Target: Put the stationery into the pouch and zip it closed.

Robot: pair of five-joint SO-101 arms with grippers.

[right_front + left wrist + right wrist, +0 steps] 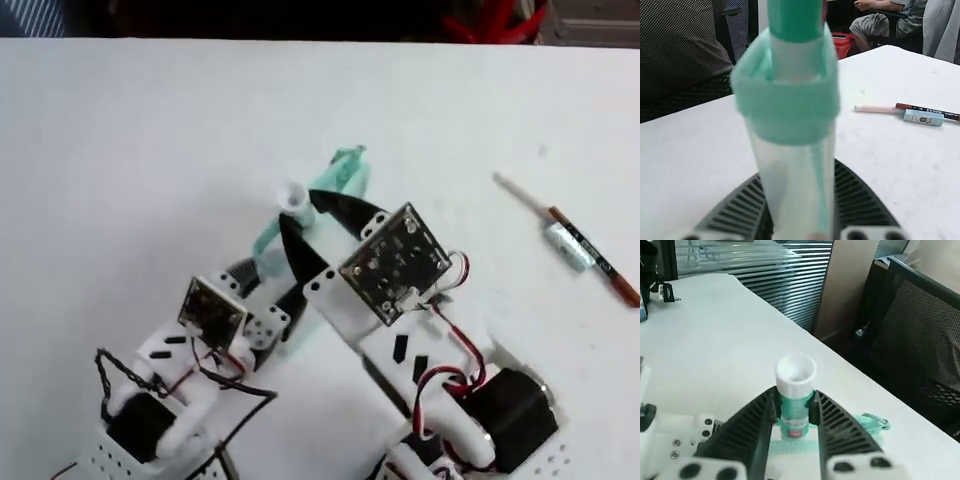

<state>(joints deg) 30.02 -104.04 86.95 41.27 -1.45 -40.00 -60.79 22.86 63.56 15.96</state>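
Gripping a clear, teal-edged pouch (340, 172) in the left gripper (270, 285), centre of the high view. Clasping a glue stick (796, 375) in the right gripper (793, 405), white cap up, lower end inside the pouch mouth. Lying far right on the table (150, 150): pencil (600, 265) touching eraser (563, 243).

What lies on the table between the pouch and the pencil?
Nothing: in the high view the table between the pouch and the pencil is bare. The left wrist view agrees.
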